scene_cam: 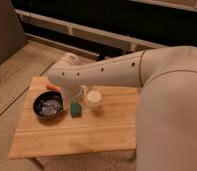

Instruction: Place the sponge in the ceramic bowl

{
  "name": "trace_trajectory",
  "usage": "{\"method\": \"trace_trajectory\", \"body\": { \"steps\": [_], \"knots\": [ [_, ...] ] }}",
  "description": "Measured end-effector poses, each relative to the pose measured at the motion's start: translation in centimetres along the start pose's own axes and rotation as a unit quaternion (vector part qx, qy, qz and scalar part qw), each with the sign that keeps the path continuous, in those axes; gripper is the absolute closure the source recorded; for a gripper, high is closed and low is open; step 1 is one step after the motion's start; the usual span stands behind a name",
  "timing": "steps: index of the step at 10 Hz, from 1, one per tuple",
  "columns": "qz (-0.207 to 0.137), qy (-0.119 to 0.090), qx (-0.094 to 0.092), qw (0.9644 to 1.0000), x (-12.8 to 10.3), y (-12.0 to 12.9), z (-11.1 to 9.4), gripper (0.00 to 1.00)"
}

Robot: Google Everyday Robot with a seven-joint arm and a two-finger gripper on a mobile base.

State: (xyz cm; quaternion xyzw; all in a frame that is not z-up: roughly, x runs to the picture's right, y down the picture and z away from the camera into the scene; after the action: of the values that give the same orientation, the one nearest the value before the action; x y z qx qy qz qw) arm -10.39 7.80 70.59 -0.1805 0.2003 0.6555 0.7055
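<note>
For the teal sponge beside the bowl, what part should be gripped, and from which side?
Probably from straight above, pinching the sponge's near and far faces: it is a low squarish block lying flat, with the ceramic bowl and white cup flanking it. The gripper sits well above it.

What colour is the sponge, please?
The sponge is teal-green in the camera view; the gripper hangs directly above it.
</note>
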Motion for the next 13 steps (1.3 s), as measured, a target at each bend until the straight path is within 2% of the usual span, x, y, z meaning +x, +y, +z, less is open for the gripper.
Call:
{"method": "trace_trajectory", "body": {
  "steps": [2, 4, 9, 10, 13],
  "knots": [
    [0.004, -0.027, 0.01, 0.9996, -0.2, 0.0, 0.0, 0.35],
    [0.013, -0.016, 0.007, 0.9998, 0.8, 0.3, 1.1, 0.35],
    [0.014, -0.014, 0.006, 0.9998, 0.8, 0.3, 1.2, 0.35],
    [0.008, -0.01, -0.002, 0.9999, 0.6, 0.3, 1.5, 0.35],
    [-0.007, 0.003, -0.043, 0.9991, -0.2, 0.0, 3.3, 0.35]
  ]
}}
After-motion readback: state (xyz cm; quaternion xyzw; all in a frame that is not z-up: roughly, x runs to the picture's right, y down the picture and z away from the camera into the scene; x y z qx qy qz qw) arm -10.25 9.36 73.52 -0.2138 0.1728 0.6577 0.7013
